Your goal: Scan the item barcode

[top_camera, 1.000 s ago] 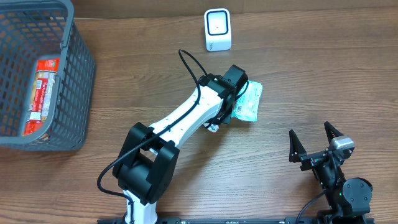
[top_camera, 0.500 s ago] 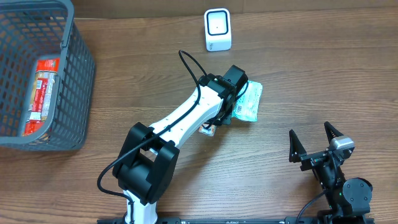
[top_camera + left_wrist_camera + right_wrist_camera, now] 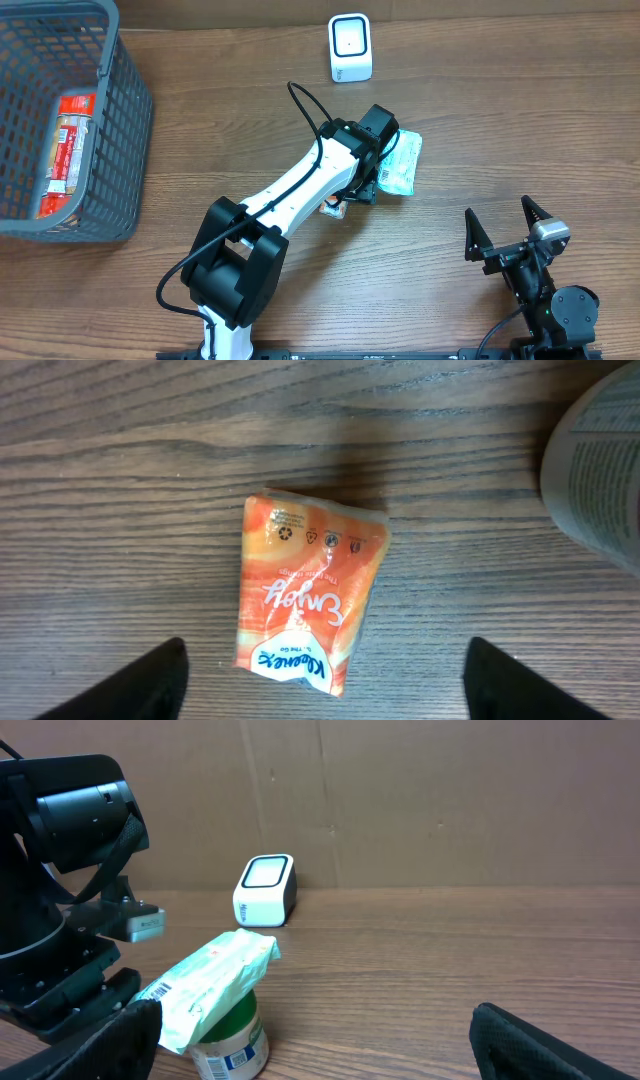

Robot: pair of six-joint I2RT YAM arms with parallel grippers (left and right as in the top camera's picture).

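Note:
An orange Kleenex tissue pack [image 3: 308, 600] lies flat on the wooden table. My left gripper [image 3: 325, 650] hangs above it, open, its two dark fingers [image 3: 140, 685] wide apart on either side and clear of the pack. From overhead only a corner of the pack [image 3: 332, 208] shows beneath the left gripper [image 3: 352, 190]. The white scanner [image 3: 350, 47] stands at the back of the table, also in the right wrist view as the scanner [image 3: 265, 890]. My right gripper [image 3: 498, 212] is open at the front right with nothing in it.
A pale green packet [image 3: 402, 163] rests on a green-lidded jar [image 3: 228, 1035] just right of the left arm. The jar's label [image 3: 600, 460] shows at the left wrist view's upper right. A grey basket [image 3: 125, 150] holding a red package [image 3: 68, 150] stands at the far left.
My left gripper has gone from shut to open, and the orange tissue pack now lies free on the table, slightly lower-left under the arm. The right arm has not moved.

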